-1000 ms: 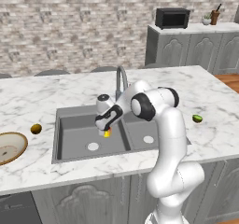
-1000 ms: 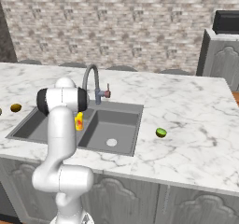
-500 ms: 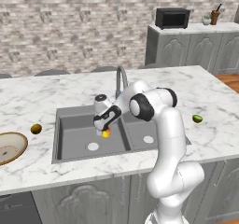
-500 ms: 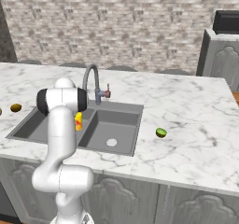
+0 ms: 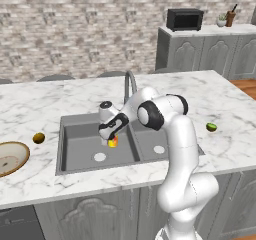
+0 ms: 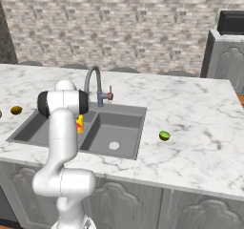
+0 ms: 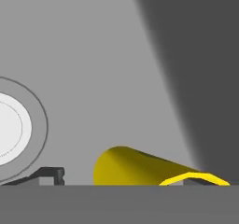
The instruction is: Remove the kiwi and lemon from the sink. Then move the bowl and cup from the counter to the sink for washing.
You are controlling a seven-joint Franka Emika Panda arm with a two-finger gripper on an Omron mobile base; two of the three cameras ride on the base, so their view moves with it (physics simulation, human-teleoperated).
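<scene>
Inside the sink (image 5: 80,149), the end effector (image 5: 112,134) stands open over the yellow cup (image 5: 113,142); lift straight clear toward twelve o'clock.

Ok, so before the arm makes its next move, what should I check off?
1. Fruit out of the sink: ok. Brown fruit and green fruit lie on the counter.
2. Cup in the left basin: ok, just under the hand.
3. Cup resting on the basin floor: cannot tell.
4. Hand let go of the cup: ok.
5. Bowl in the sink: not ok, it sits on the counter at far left.
6. Room beside the faucet to lift out: cannot tell.
</scene>
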